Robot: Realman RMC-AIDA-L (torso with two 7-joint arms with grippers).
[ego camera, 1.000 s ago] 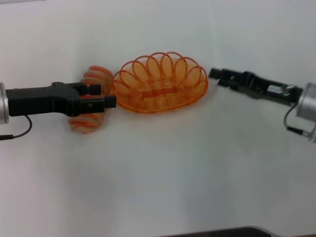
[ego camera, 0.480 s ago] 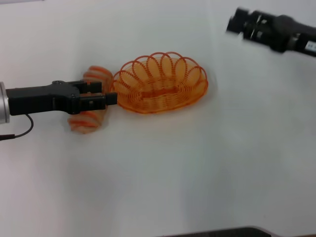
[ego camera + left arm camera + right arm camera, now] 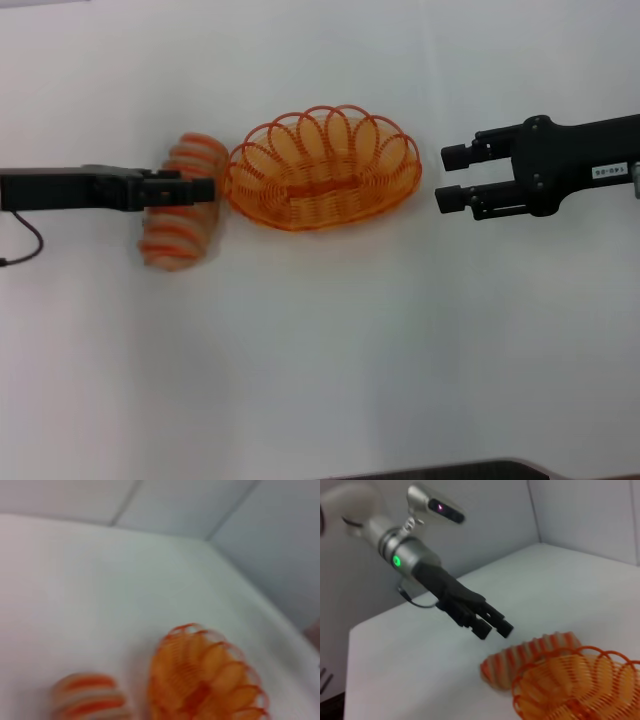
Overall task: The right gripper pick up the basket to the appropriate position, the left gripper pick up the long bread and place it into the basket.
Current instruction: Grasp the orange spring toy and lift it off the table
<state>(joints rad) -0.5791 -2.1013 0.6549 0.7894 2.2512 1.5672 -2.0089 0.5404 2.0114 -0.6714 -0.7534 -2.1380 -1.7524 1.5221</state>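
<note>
1. Since half a second ago the right gripper (image 3: 448, 178) has swung from the far right corner of the table down to the basket's (image 3: 322, 170) right end; it now sits near the rim but clear of it.
2. Against the frame a second ago, that gripper now points straight at the basket rather than slanting in from lower down.
3. The left gripper (image 3: 203, 189) has drawn back slightly: its tip, which overlapped the basket's left rim, now ends just short of it, over the bread (image 3: 178, 213).
4. Basket and bread lie where they did before, on the white table (image 3: 320, 350).
5. The right gripper's two fingers are spread, one above the other in the head view, with a clear gap and nothing between them.
6. The left gripper looks thin and edge-on from the head; the right wrist view shows its fingers (image 3: 495, 625) close together with only a slim slot, holding nothing, above the bread (image 3: 530, 655).
7. The bread lies just beside the basket's left end, its far end close against the rim; whether they touch cannot be told.
8. Wide bare table lies in front of the basket and to the near side of both arms; behind the basket there is also open surface.
9. Both arms reach in level from opposite sides, roughly in line with the basket's long axis.
10. The left wrist view shows bread (image 3: 87, 700) and basket (image 3: 207, 675) side by side.
</note>
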